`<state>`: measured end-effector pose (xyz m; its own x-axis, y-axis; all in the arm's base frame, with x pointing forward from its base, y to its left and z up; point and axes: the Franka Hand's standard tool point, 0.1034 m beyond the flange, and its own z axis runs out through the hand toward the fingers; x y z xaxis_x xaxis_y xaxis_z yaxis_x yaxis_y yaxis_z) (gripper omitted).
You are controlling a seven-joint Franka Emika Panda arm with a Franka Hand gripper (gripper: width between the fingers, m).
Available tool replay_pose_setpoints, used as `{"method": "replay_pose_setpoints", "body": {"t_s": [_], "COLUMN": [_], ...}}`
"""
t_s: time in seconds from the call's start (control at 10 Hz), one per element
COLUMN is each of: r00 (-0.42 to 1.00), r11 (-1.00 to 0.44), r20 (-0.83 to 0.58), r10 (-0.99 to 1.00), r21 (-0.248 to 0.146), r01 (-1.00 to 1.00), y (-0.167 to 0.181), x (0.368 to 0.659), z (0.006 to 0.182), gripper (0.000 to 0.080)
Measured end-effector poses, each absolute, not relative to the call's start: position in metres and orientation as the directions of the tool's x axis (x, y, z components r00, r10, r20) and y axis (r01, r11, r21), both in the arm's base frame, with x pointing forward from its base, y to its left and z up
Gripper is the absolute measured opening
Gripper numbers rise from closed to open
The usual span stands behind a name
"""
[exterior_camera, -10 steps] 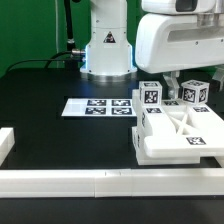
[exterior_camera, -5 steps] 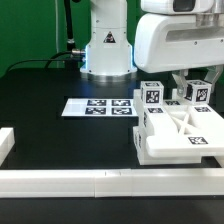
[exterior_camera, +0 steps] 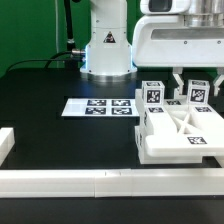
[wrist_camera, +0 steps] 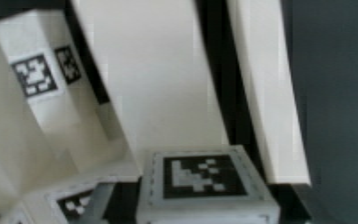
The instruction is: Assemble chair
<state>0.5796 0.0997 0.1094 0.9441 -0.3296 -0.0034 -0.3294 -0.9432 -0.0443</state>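
The partly built chair (exterior_camera: pixel 178 132) lies at the exterior view's right, a white X-braced frame (exterior_camera: pixel 188 122) on blocky panels. Two square tagged legs stand at its far side. One leg (exterior_camera: pixel 151 96) stands free. My gripper (exterior_camera: pixel 197 86) hangs straight down over the other leg (exterior_camera: pixel 197 94), with a finger on each side, shut on it. In the wrist view that leg's tagged end (wrist_camera: pixel 202 185) fills the near middle. Beside it run a long white part (wrist_camera: pixel 158 90) and another tagged leg (wrist_camera: pixel 48 75). My own fingertips show at the bottom of the wrist view.
The marker board (exterior_camera: pixel 100 106) lies flat in the middle of the black table. A long low white border rail (exterior_camera: pixel 80 181) runs along the front, with a short piece (exterior_camera: pixel 5 143) at the exterior view's left. The arm's base (exterior_camera: pixel 106 50) stands at the back.
The jaws have closed in on the right-hand tagged leg. The hand still sits at the same height, and both fingers show below it.
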Motion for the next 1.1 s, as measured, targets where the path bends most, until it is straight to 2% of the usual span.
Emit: {"method": "replay_pose_setpoints", "body": {"t_s": [0.3, 0.5, 0.6, 0.7, 0.8, 0.9, 1.1], "r00": [0.809, 0.75, 0.743, 0.778, 0.813, 0.85, 0.916], "r11": [-0.808, -0.749, -0.742, -0.777, -0.812, -0.848, -0.915], "r20": [-0.018, -0.024, -0.025, -0.022, -0.019, -0.015, -0.008], "r10": [-0.587, -0.661, -0.669, -0.628, -0.582, -0.527, -0.4], "r21": [-0.043, -0.044, -0.044, -0.046, -0.048, -0.047, -0.049], "r01": [-0.587, -0.661, -0.669, -0.628, -0.582, -0.527, -0.4], "y": [0.1027, 0.1048, 0.1051, 0.1044, 0.1035, 0.1047, 0.1045], "x": [0.5799, 0.5799, 0.5799, 0.58, 0.5805, 0.5806, 0.5807], "z": [0.1097, 0.1099, 0.1099, 0.1102, 0.1109, 0.1112, 0.1109], "gripper": [0.0279, 0.0279, 0.0351, 0.0351, 0.0511, 0.0619, 0.0643]}}
